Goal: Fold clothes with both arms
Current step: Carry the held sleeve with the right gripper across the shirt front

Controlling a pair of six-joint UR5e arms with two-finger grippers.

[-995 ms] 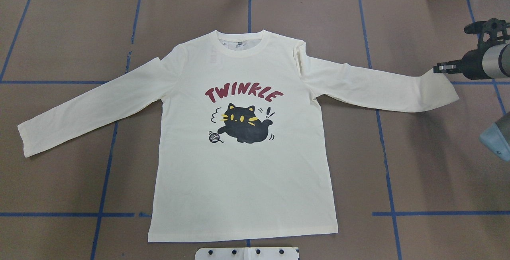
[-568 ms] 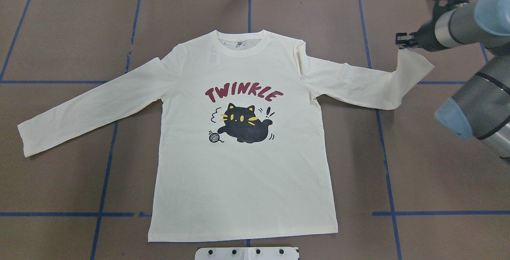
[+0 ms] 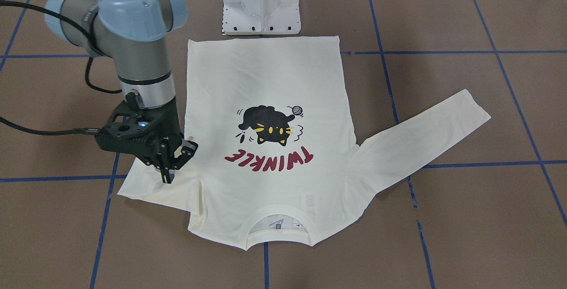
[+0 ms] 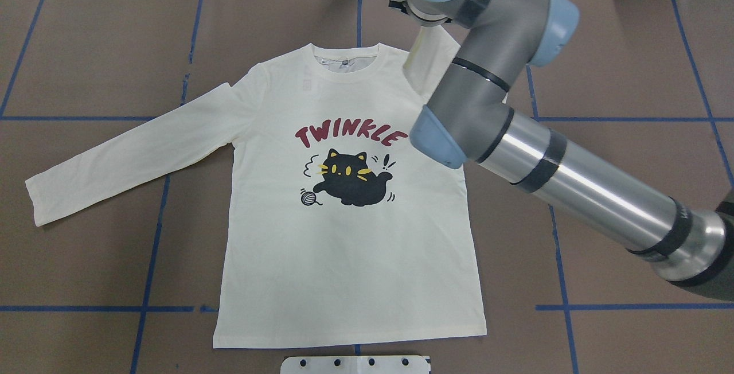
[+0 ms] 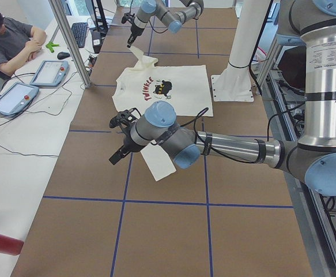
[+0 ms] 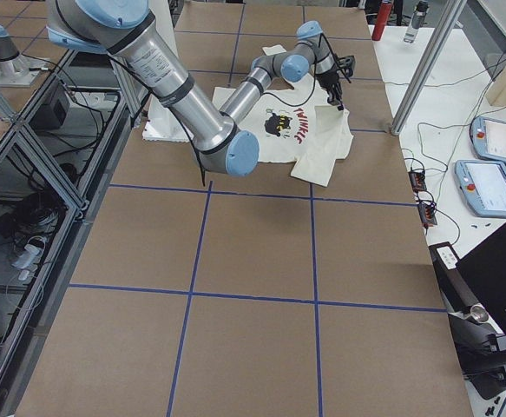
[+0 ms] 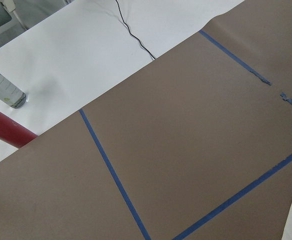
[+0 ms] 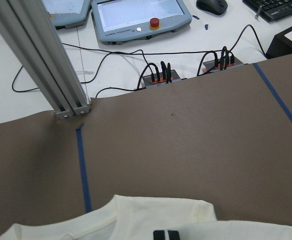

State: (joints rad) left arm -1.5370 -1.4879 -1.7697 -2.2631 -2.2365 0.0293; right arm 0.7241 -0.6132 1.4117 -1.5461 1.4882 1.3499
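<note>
T-shirt (image 4: 344, 259): Lies flat and print-up at the centre of the counter (image 4: 631, 47). In the overhead view the collar is at 12 o'clock and the hem at 6 o'clock. This spread layout leaves both sleeves free for folding.

Cat print (image 4: 350, 179): Faces up with the red lettering above it. This indicates that the body is not yet folded.

Right sleeve (image 3: 146, 187): Doubled back toward the shoulder, at about 1 o'clock from the print. The cuff is raised off the counter beside the collar, and the rest drapes from the shoulder seam.

Left sleeve (image 4: 126, 162): Lies flat, running out toward 8 o'clock. Nothing is gripping it.

Right jaws: Closed on the cuff of the right sleeve and pointing down. The pinch on the cuff lets the whole sleeve follow the arm.

Right arm (image 4: 573, 179): Enters from 4 o'clock and reaches over the shirt's right shoulder. This places the cuff above the body of the shirt.

Step in hand: Judged to be the inward fold of the right sleeve across the chest. The cuff has not been released.

Left jaws: Visible only in the left side view, above the counter near the left cuff. It cannot be told whether they are open or closed.

Left arm (image 5: 231, 147): Held high and clear of the shirt body, probably staged for the left sleeve.

Blue tape lines (image 4: 152, 236): Form a grid on the counter.

Pedestal base (image 3: 261, 5): Stands at 6 o'clock, just beyond the hem.
</note>
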